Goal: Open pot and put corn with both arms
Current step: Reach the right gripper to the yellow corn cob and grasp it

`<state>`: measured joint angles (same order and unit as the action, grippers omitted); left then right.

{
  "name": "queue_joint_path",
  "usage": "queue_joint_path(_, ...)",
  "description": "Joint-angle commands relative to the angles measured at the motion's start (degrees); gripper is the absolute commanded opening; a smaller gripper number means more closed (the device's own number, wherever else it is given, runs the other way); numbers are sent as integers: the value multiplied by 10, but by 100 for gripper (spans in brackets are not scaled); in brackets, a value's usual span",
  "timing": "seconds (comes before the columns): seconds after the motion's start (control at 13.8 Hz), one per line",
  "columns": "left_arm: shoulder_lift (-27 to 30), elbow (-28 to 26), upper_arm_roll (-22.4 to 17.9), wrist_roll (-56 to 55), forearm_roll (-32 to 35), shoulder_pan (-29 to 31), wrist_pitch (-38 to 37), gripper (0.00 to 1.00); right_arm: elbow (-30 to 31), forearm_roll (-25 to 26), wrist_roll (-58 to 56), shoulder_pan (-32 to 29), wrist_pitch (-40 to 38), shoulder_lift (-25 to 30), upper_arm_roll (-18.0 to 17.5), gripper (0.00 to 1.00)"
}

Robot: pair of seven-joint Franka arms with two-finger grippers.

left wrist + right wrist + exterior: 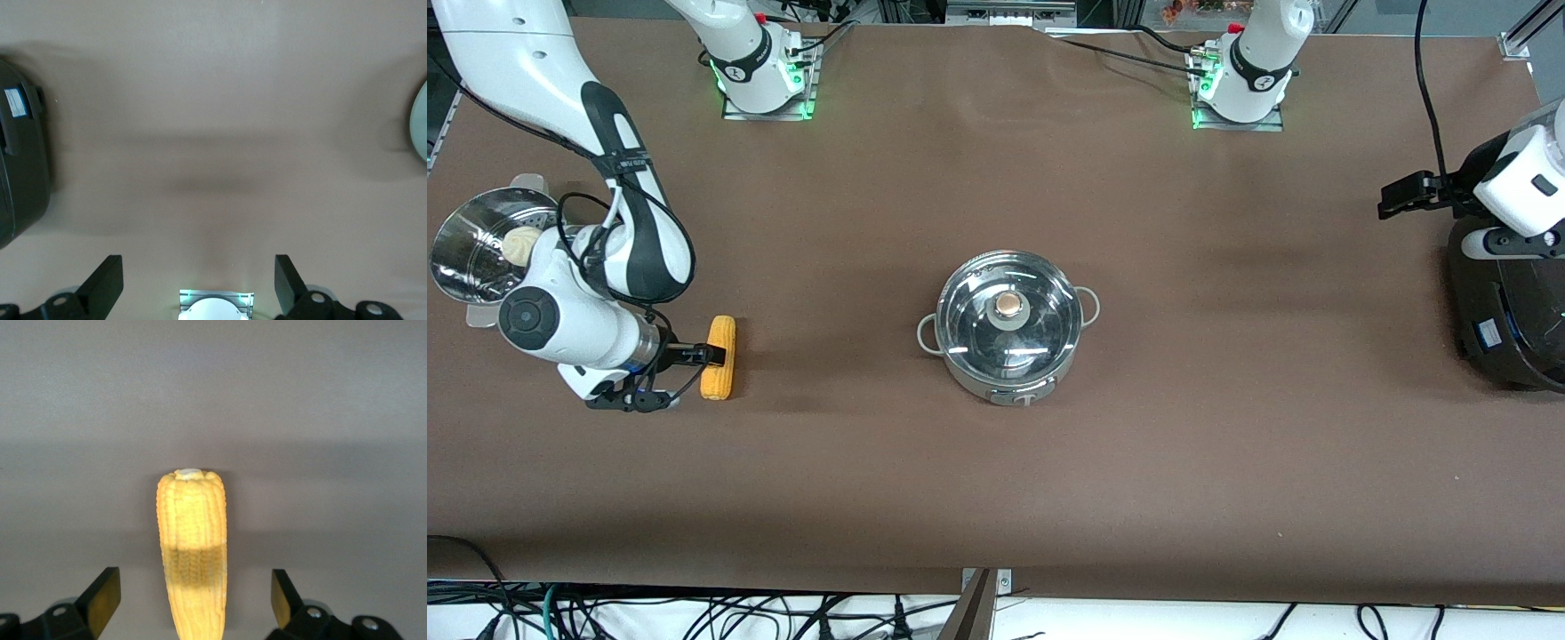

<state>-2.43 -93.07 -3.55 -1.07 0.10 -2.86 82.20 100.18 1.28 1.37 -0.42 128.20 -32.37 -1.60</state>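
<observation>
Both arms are glossy white shells broken by black joint sections. The right arm [574, 308] has a round black cap on its wrist housing and thin black cables looping along its forearm. Each base, at the tabletop's edge farthest from the front camera, wears a black collar with a small white mark, a red button on top, and green lights glowing at its metal mounting plate. The end effectors are black, with wedge-shaped fingers [101, 597] and small silver screws at their roots.

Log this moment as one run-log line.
right gripper: open, straddling corn cob | left gripper: open, moving by black cooker | pot: glass lid on
</observation>
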Motion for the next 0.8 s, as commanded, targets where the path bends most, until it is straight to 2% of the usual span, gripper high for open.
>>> queue_joint_path(0.0, 23, -19, 27, -2, -17, 6, 7, 100, 26, -5, -2, -4, 47, -2, -7, 100)
queue_joint_path(0.22, 18, -17, 73, -115, -70, 4, 18, 100, 35, -4, -2, -3, 73, -11, -7, 100)
queue_joint_path(0.36, 9, -17, 130, -203, -71, 1, 53, 100, 38, -4, -3, -3, 88, -17, -7, 100)
queue_joint_path(0.51, -16, -15, 168, -285, -73, -8, 87, 100, 38, -4, -3, -3, 94, -23, -7, 100)
queue_joint_path(0.65, -47, -12, 188, -342, -77, -34, 143, 100, 38, -4, -3, -3, 101, -27, -7, 100)
queue_joint_path(0.73, -66, -7, 188, -352, -77, -58, 167, 100, 38, -4, -3, -3, 101, -29, -7, 96)
